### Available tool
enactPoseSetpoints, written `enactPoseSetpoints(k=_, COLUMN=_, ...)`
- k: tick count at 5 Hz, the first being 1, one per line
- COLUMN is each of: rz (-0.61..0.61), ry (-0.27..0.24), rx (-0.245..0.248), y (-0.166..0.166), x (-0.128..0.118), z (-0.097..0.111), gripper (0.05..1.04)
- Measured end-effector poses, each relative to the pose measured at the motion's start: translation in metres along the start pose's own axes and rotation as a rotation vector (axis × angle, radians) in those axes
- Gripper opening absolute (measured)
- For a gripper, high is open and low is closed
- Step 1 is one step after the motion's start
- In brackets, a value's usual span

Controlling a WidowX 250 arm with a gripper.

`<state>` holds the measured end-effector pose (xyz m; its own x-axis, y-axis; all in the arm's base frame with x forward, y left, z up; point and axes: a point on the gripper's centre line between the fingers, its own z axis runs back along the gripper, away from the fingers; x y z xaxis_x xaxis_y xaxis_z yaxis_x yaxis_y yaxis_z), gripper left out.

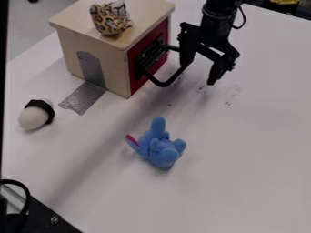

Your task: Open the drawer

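Drawer [159, 32] faces lower right, its front's long axis slanting toward upper right, the hand [197, 73] spread apart.

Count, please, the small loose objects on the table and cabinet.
3: a leopard-print plush toy on the cabinet's top, a blue plush toy on the table, and a white, rounded object with a black band farther left. More may hide behind the cabinet.

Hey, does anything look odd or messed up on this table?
A few things: the blue toy seems toppled, silver tape runs from the cabinet's side onto the tabletop like a makeshift anchor, and dark specks mark it near the gripper. Nothing looks spilled.
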<state>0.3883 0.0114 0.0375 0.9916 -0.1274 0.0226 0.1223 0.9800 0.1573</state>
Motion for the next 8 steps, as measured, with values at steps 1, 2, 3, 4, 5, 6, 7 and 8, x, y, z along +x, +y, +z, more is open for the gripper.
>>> enactPoseSetpoints(k=1, rz=0.010, ry=0.003, rx=0.009, y=0.001, x=0.001, z=-0.001, gripper=0.999)
enactPoseSetpoints(k=2, rz=0.027, ry=0.004, rx=0.033, y=0.004, x=-0.002, z=-0.001, gripper=0.999)
enactPoseSetpoints(k=3, rz=0.049, ry=-0.003, rx=0.061, y=0.016, x=-0.014, z=0.003, gripper=0.999)
enactPoseSetpoints(k=4, rz=0.071, ry=-0.045, rx=0.059, y=0.021, x=-0.017, z=0.015, gripper=0.999)
enactPoseSetpoints(k=5, rz=0.077, ry=-0.046, rx=0.055, y=0.021, x=-0.019, z=0.018, gripper=0.999)
enactPoseSetpoints(k=6, rz=0.097, ry=-0.013, rx=0.010, y=0.017, x=-0.023, z=0.011, gripper=0.999)
enactPoseSetpoints(k=7, rz=0.092, ry=0.094, rx=-0.019, y=0.009, x=-0.033, z=-0.024, gripper=0.964)
enactPoseSetpoints(k=8, rz=0.087, ry=0.107, rx=-0.030, y=0.007, x=-0.034, z=-0.034, gripper=0.690)
